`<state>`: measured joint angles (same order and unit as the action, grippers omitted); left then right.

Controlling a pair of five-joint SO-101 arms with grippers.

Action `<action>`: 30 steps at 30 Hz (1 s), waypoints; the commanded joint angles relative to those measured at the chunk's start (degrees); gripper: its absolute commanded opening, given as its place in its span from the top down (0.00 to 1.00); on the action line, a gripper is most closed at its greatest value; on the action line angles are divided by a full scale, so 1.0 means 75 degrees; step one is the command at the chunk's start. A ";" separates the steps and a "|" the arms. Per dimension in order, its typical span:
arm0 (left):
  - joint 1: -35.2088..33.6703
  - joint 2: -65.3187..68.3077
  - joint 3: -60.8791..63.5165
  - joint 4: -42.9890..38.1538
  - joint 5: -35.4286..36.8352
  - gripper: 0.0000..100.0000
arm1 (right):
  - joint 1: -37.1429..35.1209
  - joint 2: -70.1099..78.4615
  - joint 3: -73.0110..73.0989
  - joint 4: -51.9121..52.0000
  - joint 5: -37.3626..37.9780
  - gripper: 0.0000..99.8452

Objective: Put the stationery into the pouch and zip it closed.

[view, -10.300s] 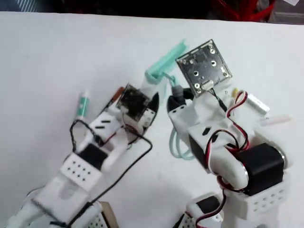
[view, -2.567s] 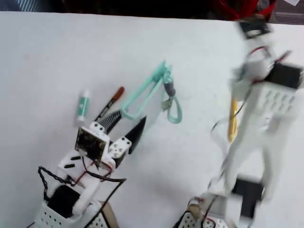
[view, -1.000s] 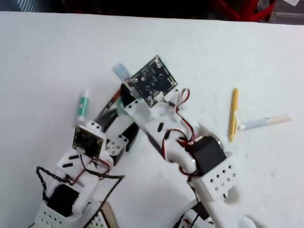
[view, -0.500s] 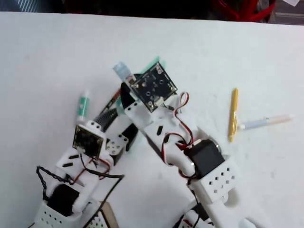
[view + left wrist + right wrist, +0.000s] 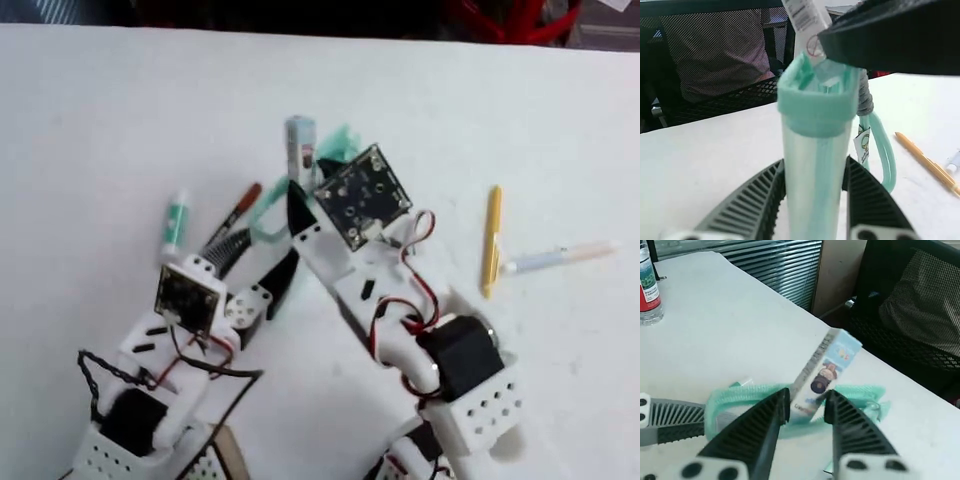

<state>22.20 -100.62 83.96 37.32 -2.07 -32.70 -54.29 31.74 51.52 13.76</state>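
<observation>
Clamps the left gripper (image 5: 815,169) on one end of the pouch (image 5: 813,107), ribbed fingers (image 5: 765,195) pressed against both flat sides, holding it on its long edge near the middle of the table (image 5: 100,110) with the zip side up. Shows a slim pouch of clear, mint-tinted plastic with an opaque mint zip band around the opening, mouth gaping, a grey pull (image 5: 864,97) and a mint loop strap (image 5: 883,160) hanging at the end away from the left gripper. Pinches a small white-and-blue packet (image 5: 827,365) in the right gripper (image 5: 809,397), fingers closed on its lower part, tilting it over the open mouth. Brings the packet's lower end right to the zip band, touching it or just inside; cannot tell how deep. Finds, toward the table's left edge and just beside the left gripper, a green-and-white stick (image 5: 176,222) and a dark pen with a red cap (image 5: 235,210), both lying flat outside the pouch. Finds, toward the right edge, a yellow pen (image 5: 491,240) and, with its tip near that pen's lower end, a pale clear pen (image 5: 555,258), both well apart from the pouch. Has a water bottle (image 5: 647,285) standing far off on the table in the right wrist view.
</observation>
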 commanded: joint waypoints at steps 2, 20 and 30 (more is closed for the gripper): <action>-0.0100 -0.0029 -0.0035 -0.0164 0.0000 0.81 | 0.0287 -0.0158 -0.0059 0.0123 0.0012 0.95; -0.0100 -0.0029 -0.0035 -0.0164 0.0000 0.81 | -0.0885 -0.0205 -0.0164 0.0932 0.0879 0.86; -0.0100 -0.0029 -0.0023 -0.0164 0.0000 0.81 | -0.0381 -0.0264 -0.1125 0.1143 0.0879 0.93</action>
<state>22.02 -100.62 83.96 37.32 -2.07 -37.89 -55.60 27.08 60.40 20.09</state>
